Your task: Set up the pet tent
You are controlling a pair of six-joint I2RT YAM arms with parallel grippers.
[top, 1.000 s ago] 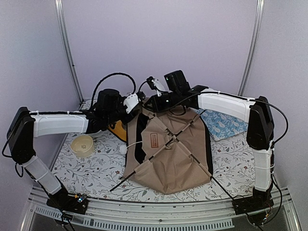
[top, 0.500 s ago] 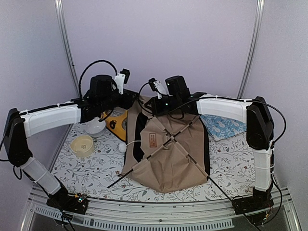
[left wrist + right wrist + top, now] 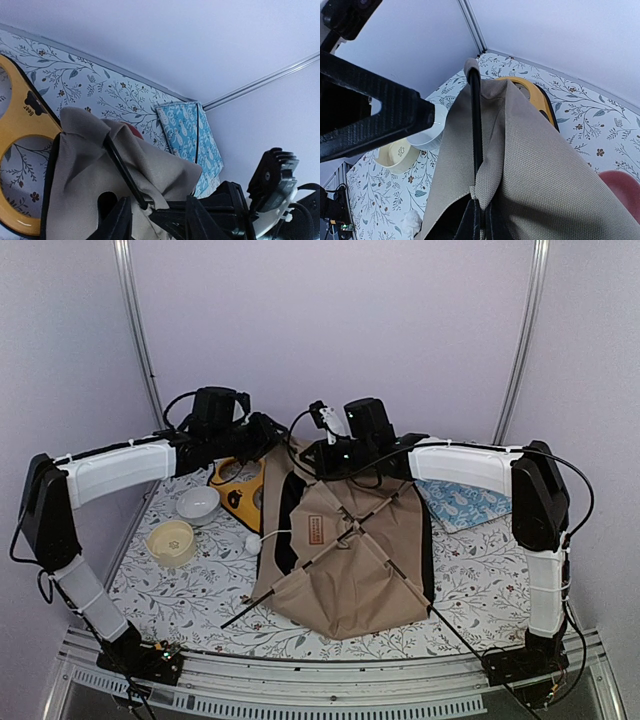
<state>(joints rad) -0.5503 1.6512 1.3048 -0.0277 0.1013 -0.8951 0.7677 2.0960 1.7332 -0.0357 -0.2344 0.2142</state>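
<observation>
The pet tent (image 3: 345,550) lies half raised in the middle of the table, tan canvas with thin black poles (image 3: 330,552) crossing over it. My right gripper (image 3: 312,460) holds its lifted back corner. In the right wrist view that gripper (image 3: 480,220) is shut on the canvas seam where a pole (image 3: 476,125) runs in. My left gripper (image 3: 278,438) has come against the same corner from the left. In the left wrist view, the left gripper (image 3: 157,222) has its fingers (image 3: 117,222) apart, with the pole end (image 3: 140,200) and bunched canvas (image 3: 165,170) between them.
A yellow double-bowl feeder (image 3: 240,490) lies just left of the tent, with a white bowl (image 3: 198,503) and a cream bowl (image 3: 172,540) further left. The white pom-pom (image 3: 253,543) rests by the tent's left edge. The blue patterned cushion (image 3: 462,500) lies at the back right.
My left arm lifted at the tent's held corner, uncovering the white bowl. Its jaws have narrowed. The right gripper kept its hold.
</observation>
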